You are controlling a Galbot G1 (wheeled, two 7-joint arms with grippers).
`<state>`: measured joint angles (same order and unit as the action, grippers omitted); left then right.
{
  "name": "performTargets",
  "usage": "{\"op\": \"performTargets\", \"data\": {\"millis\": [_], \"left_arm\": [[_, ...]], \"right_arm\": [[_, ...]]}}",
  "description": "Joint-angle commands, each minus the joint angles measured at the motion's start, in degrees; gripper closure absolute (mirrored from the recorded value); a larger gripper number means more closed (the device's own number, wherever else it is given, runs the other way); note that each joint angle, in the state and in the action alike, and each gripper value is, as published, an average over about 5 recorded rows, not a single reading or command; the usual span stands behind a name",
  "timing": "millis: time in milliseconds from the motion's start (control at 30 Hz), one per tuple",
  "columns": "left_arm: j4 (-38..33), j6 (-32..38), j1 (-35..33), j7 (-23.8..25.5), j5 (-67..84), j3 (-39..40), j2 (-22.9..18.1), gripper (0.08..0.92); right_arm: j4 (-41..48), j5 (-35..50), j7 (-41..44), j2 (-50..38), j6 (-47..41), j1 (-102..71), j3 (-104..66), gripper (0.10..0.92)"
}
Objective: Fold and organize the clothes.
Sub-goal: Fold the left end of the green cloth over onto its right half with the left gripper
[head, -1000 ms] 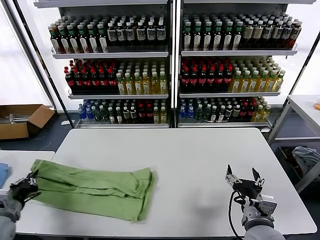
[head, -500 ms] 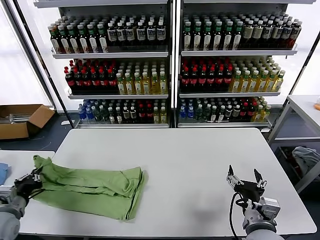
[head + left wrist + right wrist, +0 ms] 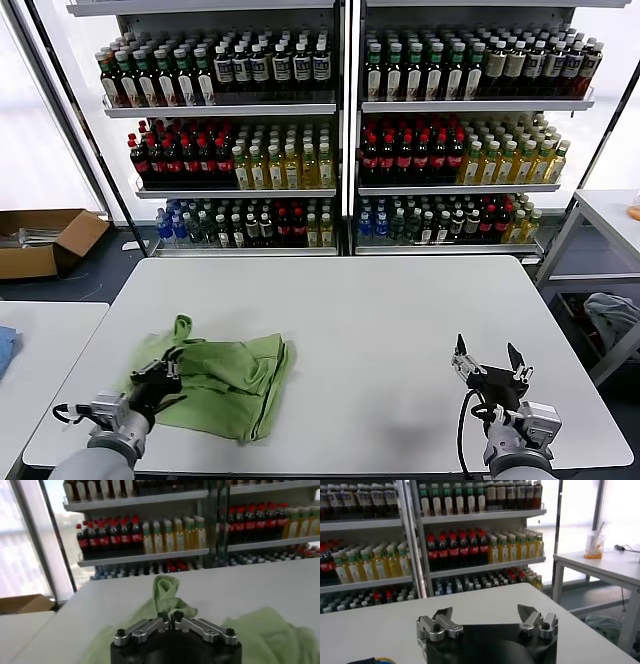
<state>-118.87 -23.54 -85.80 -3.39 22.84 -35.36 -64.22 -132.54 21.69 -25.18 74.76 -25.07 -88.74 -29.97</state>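
Observation:
The light green shirt [image 3: 225, 372] lies folded and bunched on the near left of the white table [image 3: 400, 310]. My left gripper [image 3: 162, 372] is shut on a raised fold of the shirt at its left end; the pinched cloth stands up in a green tuft [image 3: 167, 592] just beyond the closed fingertips of that gripper [image 3: 170, 616]. My right gripper [image 3: 488, 362] is open and empty above the table's near right; its spread fingertips [image 3: 527, 612] show in the right wrist view. The shirt's collar, buttons and print are hidden.
Shelves of bottles [image 3: 340, 130] stand behind the table. A second white table [image 3: 40, 330] is at the left with a blue item [image 3: 5, 350] on its edge. A side table [image 3: 610, 215] and a grey-blue cloth bundle [image 3: 612, 315] are at the right. A cardboard box [image 3: 45, 240] lies on the floor.
My left gripper has carried the shirt's left end rightward and inward over the garment, so the shirt is now shorter and bunched. The right gripper has barely moved.

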Motion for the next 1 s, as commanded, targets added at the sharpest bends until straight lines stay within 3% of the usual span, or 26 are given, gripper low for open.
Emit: {"op": "performTargets", "data": {"millis": [33,367,1000], "left_arm": [[-5.57,-1.08,-1.03,-0.39,-3.69,6.98,-5.08,0.894],[-8.77,-2.04,-1.59,-0.06,-5.17,10.96,-7.01,0.894],[-3.84,-0.57,-2.64,3.26,-12.24,14.58,-8.07,0.894]], "right_arm": [[0.20,-0.20,-0.07,0.31,0.25,-0.65,0.02,0.203],[0.90,-0.23,-0.11,0.32,0.72,-1.10,0.06,0.203],[1.58,-0.29,-0.16,0.40,1.45,-2.03,0.08,0.203]]}}
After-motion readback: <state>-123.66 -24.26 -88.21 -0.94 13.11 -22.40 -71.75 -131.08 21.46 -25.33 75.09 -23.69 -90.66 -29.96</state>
